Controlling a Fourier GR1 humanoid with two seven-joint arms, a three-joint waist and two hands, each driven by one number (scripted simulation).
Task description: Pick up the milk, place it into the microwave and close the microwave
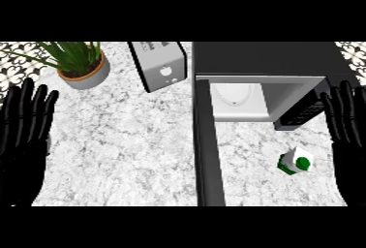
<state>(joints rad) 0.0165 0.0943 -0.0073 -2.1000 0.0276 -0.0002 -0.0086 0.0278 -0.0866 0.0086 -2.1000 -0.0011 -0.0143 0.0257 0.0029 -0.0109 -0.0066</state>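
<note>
L hand (25,131) & R hand (348,121) flat at edges, fingers straight up, holding nothing; milk (296,162) untouched.

Microwave (271,63) top, plant (71,53) leaves cut by edge.

A single head view looks steeply down on the worktop (121,145) from above. The forearms enter from the lower edge, the left robot hand (25,126) at the left border and the right robot hand (349,121) at the right. The microwave (265,68) lies beyond them at the upper right.
</note>
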